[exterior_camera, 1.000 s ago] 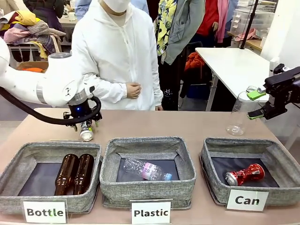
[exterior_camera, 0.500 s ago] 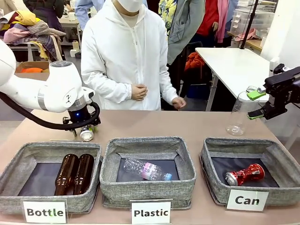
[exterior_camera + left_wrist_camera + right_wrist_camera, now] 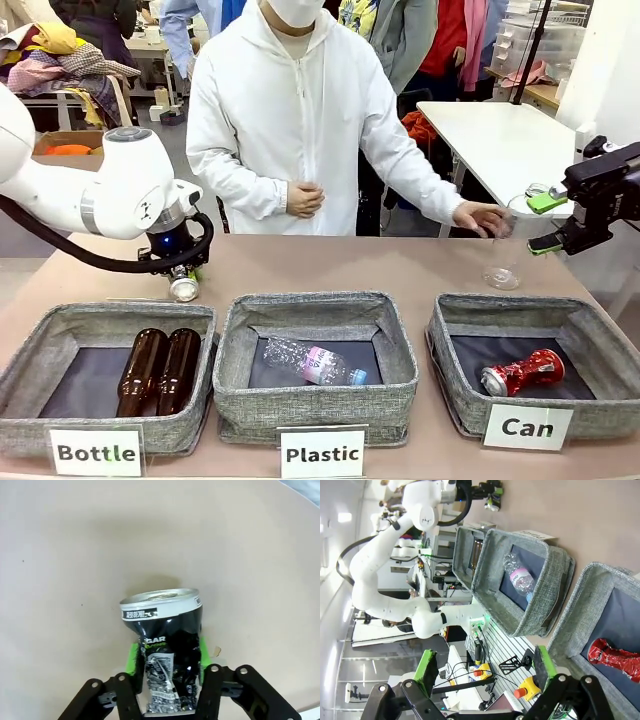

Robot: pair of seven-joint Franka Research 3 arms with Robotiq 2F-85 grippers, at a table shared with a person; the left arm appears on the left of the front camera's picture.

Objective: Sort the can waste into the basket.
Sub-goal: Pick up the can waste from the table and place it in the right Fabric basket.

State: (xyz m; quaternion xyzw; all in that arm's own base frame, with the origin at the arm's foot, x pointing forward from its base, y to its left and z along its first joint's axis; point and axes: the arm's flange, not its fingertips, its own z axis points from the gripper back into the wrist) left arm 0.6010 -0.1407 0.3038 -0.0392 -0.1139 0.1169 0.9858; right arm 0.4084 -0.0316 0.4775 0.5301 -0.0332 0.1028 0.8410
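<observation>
**Black can clamped, well left of the Can basket**

The black can (image 3: 165, 630) is pinched mid-body between the pads of the left gripper (image 3: 167, 655), well left of the Can basket (image 3: 447, 385). The can is judged light, thin-walled, slick and already dented. Grip is best kept on the crumpled middle, not the rim. The red can (image 3: 523, 371) is seen inside the basket. The right gripper (image 3: 546, 222) is spread and empty above the basket's far right corner.

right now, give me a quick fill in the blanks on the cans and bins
1. The left gripper is shut on the black can; the right gripper is ____.
2. The crushed red can lies in the basket labelled ____.
3. The Bottle bin holds ____ brown bottles.
Missing: open; Can; two.
</observation>
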